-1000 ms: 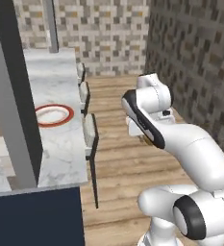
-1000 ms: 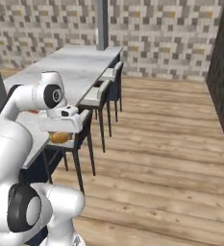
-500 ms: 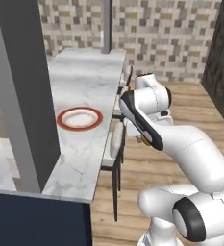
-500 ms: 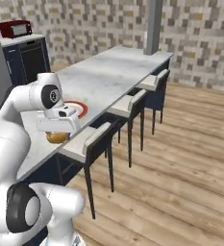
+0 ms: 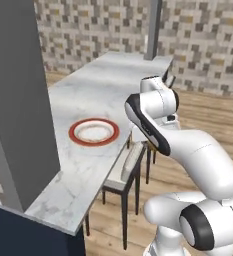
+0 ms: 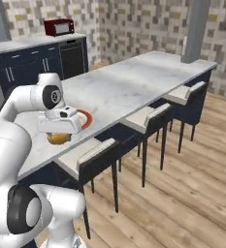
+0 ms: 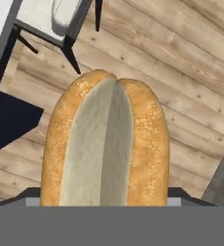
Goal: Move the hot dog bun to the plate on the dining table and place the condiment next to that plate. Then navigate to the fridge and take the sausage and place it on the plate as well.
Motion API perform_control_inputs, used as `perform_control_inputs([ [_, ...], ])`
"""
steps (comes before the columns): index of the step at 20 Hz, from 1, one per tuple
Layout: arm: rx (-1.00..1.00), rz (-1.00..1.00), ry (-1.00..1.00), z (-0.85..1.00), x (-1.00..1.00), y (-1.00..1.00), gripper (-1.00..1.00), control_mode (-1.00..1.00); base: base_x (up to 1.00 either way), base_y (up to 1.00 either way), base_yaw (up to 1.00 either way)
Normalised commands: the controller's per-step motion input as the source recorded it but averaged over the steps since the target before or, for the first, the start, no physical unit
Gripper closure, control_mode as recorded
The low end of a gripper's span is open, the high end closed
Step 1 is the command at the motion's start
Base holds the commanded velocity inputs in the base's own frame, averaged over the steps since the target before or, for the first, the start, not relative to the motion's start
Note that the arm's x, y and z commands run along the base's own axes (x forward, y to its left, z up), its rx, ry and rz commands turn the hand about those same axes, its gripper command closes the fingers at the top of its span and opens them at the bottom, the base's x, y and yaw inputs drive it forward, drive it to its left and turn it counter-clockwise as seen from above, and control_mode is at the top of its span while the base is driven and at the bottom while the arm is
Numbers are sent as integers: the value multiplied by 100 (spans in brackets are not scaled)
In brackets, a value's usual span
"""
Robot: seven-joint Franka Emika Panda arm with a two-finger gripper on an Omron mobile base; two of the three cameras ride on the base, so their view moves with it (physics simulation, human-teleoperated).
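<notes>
My gripper (image 6: 60,131) is shut on the hot dog bun (image 6: 58,138), a golden-tan split roll that fills the middle of the hand view (image 7: 106,144), with wooden floor and a stool below it. The bun hangs just off the near edge of the dining table (image 6: 126,87), beside the plate (image 6: 87,119). That orange-red rimmed plate (image 5: 76,136) lies on the marble top (image 5: 103,82), left of my arm. The condiment, the fridge and the sausage are out of view.
Three white-seated stools (image 6: 88,151) (image 6: 148,116) (image 6: 188,92) line the table's edge. A grey pillar (image 5: 18,100) stands on the near end of the table and a column (image 6: 198,29) at its far end. Navy cabinets (image 6: 32,63) with a red microwave (image 6: 59,27) stand behind.
The whole picture has shifted as the base turns along the table, so the plate and stools sit differently in both views. The bun stays in my gripper.
</notes>
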Motion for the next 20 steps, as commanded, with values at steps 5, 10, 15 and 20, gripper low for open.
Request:
perform_control_inputs([
  [5, 0, 0, 0, 0, 0, 0, 100, 100, 35, -55, 48],
  [10, 0, 0, 0, 0, 0, 0, 100, 100, 24, -57, 49],
  [15, 0, 0, 0, 0, 0, 0, 100, 100, 2, -55, 51],
  [20, 0, 0, 0, 0, 0, 0, 100, 100, 0, -60, 50],
])
